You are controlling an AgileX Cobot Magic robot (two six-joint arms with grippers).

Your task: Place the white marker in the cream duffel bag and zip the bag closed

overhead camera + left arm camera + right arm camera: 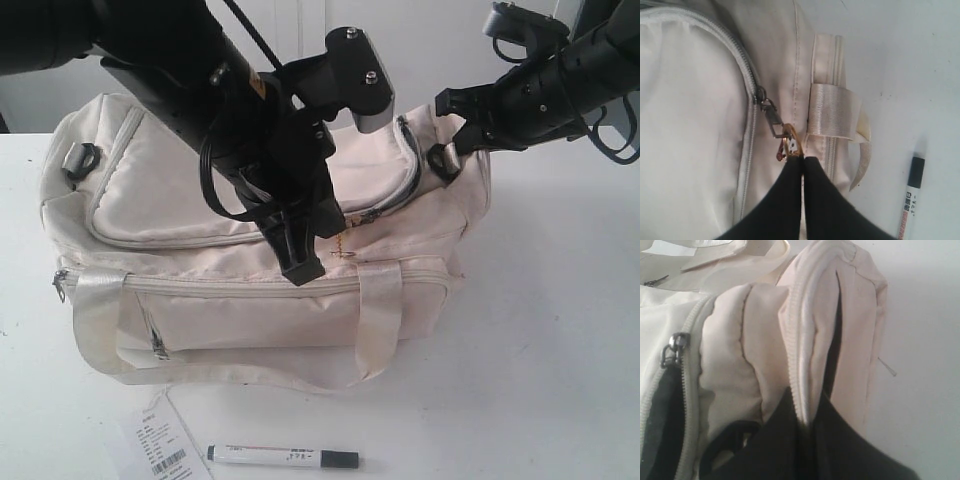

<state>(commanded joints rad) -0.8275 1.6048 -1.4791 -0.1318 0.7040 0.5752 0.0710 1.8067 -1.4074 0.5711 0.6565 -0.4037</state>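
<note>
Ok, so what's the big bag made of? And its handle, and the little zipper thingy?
The bag looks like soft cream cloth with a matte finish, since it creases and sags. The strap handle seems to be woven webbing with a slight sheen, and fine ribs show across it. The zipper pull looks like metal, dark grey and shiny, with a gold-coloured ring at its end.

We find the duffel bag (200, 200) across the middle of the table (560, 330), with the marker (283, 458) before it at the front edge and a barcoded label (160, 447) just left of the marker. The left gripper (303, 268) is on the bag's top at the zipper pull (772, 120), and the right gripper (455, 120) is at its right end.
</note>
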